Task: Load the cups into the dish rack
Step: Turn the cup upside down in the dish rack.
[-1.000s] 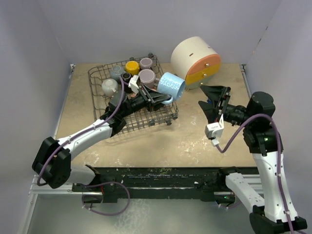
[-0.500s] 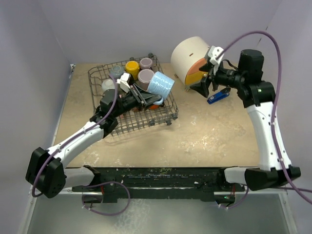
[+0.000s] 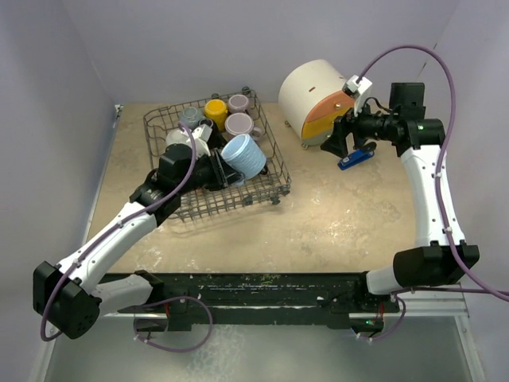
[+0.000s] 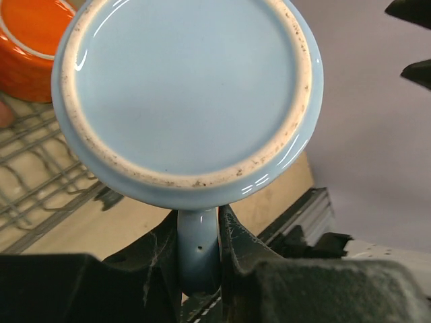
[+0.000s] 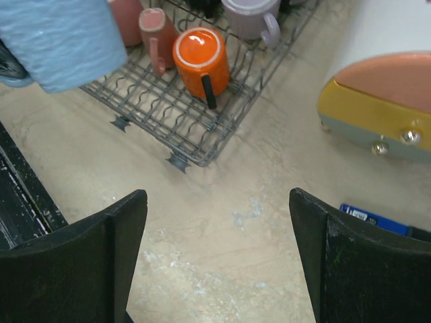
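Note:
The grey wire dish rack [image 3: 280, 171] sits at the back left and holds yellow [image 3: 215, 109], mauve [image 3: 239, 125], grey [image 3: 190, 117] and white [image 3: 179, 137] cups. My left gripper [image 3: 223, 171] is shut on the handle [image 4: 197, 249] of a light blue cup [image 3: 243, 155] and holds it over the rack's right half, its base [image 4: 188, 87] facing the wrist camera. My right gripper [image 3: 338, 143] is open and empty above the table in front of the white cylinder. In the right wrist view [image 5: 219, 229], orange [image 5: 200, 60] and pink [image 5: 156, 33] cups lie in the rack [image 5: 202, 145].
A big white cylinder [image 3: 310, 91] with orange and yellow drawer fronts [image 5: 363, 114] stands at the back right. A small blue object [image 3: 355, 157] lies on the table beside it, under my right arm. Walls close in the table on three sides.
My left gripper has drawn the light blue cup left and lower over the rack. My right arm has turned its gripper in front of the white cylinder.

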`<state>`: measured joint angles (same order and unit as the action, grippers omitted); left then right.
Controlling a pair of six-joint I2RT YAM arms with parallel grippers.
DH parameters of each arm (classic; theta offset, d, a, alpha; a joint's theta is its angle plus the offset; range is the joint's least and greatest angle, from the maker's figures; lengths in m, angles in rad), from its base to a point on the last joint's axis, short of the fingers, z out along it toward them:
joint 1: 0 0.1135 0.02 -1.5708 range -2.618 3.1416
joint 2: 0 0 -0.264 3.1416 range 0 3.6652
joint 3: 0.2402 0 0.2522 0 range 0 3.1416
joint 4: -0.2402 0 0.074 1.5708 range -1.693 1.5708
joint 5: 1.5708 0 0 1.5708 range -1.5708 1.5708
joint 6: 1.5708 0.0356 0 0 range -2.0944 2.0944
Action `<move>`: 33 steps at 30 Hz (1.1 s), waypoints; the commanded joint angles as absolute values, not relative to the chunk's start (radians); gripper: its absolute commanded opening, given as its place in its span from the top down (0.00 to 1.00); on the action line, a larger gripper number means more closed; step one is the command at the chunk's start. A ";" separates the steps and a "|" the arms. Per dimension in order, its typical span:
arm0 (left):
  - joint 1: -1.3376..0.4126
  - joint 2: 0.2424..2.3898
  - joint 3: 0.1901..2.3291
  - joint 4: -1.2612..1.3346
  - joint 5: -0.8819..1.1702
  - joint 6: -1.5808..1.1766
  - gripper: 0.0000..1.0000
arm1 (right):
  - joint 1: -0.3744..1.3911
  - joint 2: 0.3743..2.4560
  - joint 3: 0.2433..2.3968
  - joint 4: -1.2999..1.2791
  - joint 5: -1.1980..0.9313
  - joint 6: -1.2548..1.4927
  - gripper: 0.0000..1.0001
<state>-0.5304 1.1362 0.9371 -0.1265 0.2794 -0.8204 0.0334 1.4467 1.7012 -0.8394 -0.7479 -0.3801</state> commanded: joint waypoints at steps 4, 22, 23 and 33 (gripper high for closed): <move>-0.525 1.065 1.042 -0.179 0.165 -0.465 1.00 | -0.020 1.421 1.605 -0.783 -0.799 -0.354 0.13; -0.342 1.202 1.086 -0.373 0.377 -0.012 1.00 | -0.029 1.360 1.471 -0.723 -0.807 -0.347 0.13; -0.335 1.212 1.086 -0.376 0.381 -0.002 1.00 | -0.030 1.358 1.466 -0.723 -0.808 -0.346 0.13; -0.294 1.304 1.097 -0.377 0.396 0.103 1.00 | -0.035 1.339 1.433 -0.720 -0.813 -0.347 0.13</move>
